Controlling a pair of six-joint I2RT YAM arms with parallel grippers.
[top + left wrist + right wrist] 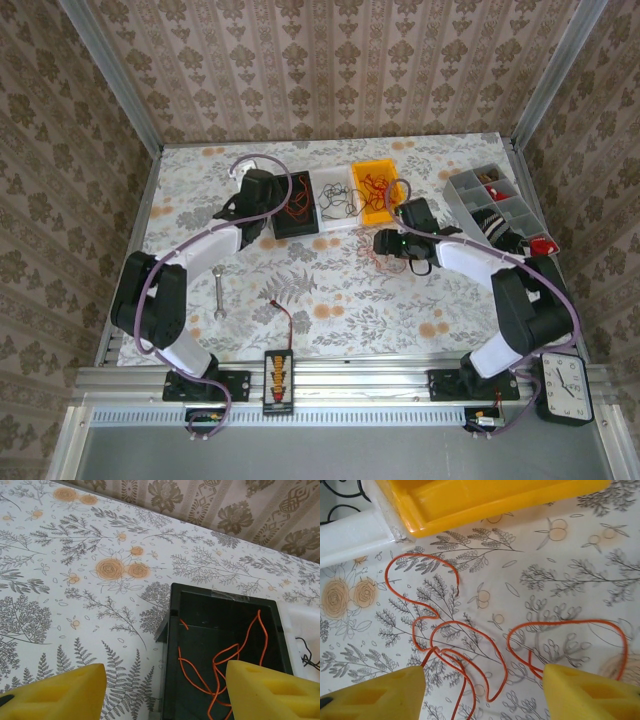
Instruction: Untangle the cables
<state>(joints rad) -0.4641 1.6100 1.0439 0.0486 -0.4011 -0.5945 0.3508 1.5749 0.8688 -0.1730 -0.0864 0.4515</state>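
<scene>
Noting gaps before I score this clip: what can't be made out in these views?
- Right wrist: the table wires run off the bottom edge; ends unseen.
- Left wrist: the black bin and its orange wires are cut by the frame and a foam pad.
- Top: black wires in the white bin too small to trace.

A robotics lab cell dressed like a home: damask wallpaper panels (330, 60) between bare aluminium frame posts (112, 75), a floral-clothed bench (340, 300), and a grey compartmented parts box (458, 185).
</scene>
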